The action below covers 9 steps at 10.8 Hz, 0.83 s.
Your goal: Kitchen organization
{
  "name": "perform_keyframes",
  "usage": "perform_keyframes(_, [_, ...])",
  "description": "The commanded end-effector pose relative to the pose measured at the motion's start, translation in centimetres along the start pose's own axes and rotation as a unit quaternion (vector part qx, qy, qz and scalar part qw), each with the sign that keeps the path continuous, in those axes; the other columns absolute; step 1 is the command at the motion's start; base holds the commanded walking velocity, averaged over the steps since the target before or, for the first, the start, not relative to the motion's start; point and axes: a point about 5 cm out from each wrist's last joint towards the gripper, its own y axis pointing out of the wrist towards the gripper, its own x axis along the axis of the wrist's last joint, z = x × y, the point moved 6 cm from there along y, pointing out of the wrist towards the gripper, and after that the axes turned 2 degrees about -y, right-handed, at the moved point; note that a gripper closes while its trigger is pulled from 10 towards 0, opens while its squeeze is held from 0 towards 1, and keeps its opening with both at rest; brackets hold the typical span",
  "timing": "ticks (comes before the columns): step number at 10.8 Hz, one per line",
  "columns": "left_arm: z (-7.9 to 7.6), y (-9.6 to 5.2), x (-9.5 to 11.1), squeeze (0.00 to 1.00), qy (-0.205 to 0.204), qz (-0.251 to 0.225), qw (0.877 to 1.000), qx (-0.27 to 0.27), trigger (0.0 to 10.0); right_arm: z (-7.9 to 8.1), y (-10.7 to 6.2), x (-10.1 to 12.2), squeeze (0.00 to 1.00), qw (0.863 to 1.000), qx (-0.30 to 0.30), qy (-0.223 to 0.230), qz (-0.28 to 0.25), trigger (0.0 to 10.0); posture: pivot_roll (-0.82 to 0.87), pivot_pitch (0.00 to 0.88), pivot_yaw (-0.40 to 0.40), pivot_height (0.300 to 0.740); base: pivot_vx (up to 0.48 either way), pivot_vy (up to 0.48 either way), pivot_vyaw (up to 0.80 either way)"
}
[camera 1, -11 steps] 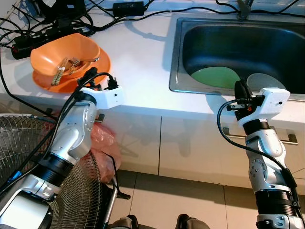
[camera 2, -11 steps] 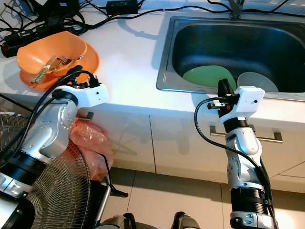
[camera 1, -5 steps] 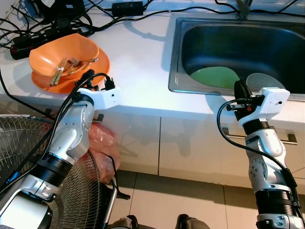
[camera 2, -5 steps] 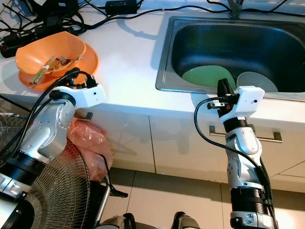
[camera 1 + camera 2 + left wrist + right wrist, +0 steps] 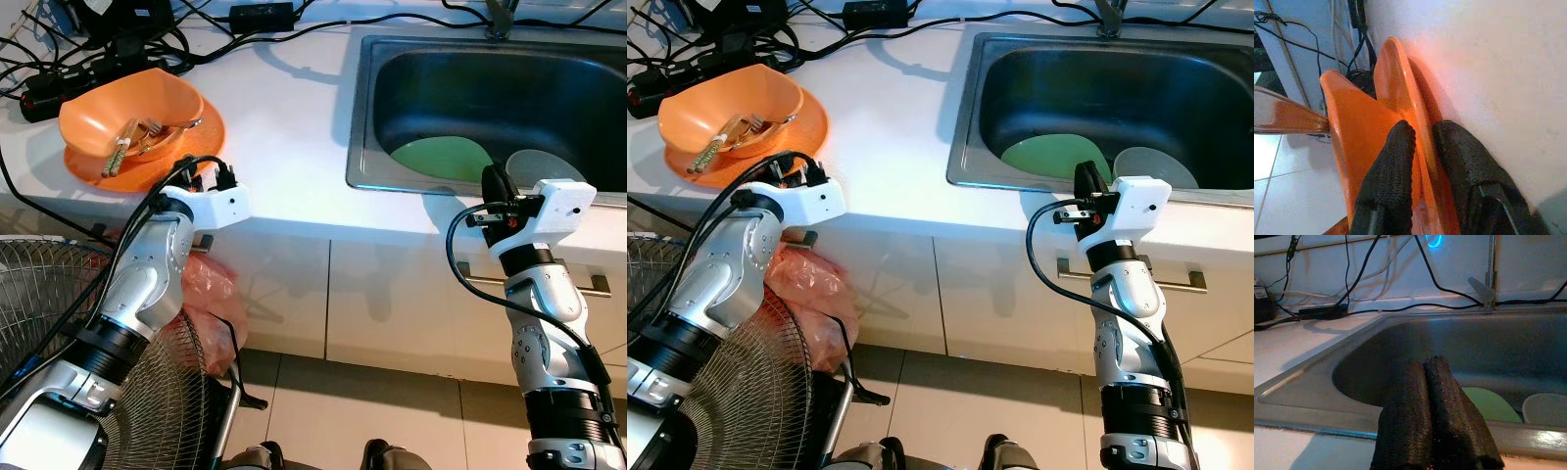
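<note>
Left pincer [image 5: 1420, 147] pinches orange plate [image 5: 1400, 93].

Legible markings: none.
We can read no text, label, brand or number on any surface in these views.

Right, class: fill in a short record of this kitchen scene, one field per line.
Left gripper: fingers clamped on the orange plate rim
On plate: orange bowl holding a fork
Right gripper: fingers shut, empty, at the sink front edge
In sink: green plate, grey plate
Counter back: black cables
</note>
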Motion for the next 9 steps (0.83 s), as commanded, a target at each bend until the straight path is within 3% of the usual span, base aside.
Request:
perform_keyframes(1, [-4.6,-0.3,-1.5,0.0,0.008,0.027,0.996,-0.083,0.0,-0.7,-0.9,-2.8,0.0,0.998,-0.019,0.016,0.055,10.0,0.03,0.172,0.055,0.74,0.0,0.0,0.0])
perform_keyframes(4, [-4.6,-0.2,-1.4,0.0,0.009,0.022,0.996,-0.081,0.0,-0.7,-1.0,-2.9,0.0,0.998,-0.019,0.017,0.055,10.0,0.03,0.162,0.057,0.74,0.0,0.0,0.0])
perform_keyframes(5, [-4.7,-0.2,-1.3,0.0,0.01,0.02,0.996,-0.082,0.6,-0.7,-1.0,-2.9,0.0,0.998,-0.019,0.017,0.055,10.0,0.03,0.162,0.057,0.74,0.0,0.0,0.0])
perform_keyframes(7, [-4.4,-0.1,-1.0,0.0,0.007,0.016,0.997,-0.075,10.0,-0.7,-1.0,-2.8,0.0,0.998,-0.018,0.017,0.055,10.0,0.03,0.168,0.055,0.74,0.0,0.0,0.0])
perform_keyframes(9, [-3.9,-0.1,-0.4,0.0,0.005,0.007,0.998,-0.066,10.0,-0.7,-1.0,-2.9,0.0,0.998,-0.018,0.016,0.055,10.0,0.03,0.171,0.055,0.74,0.0,0.0,0.0])
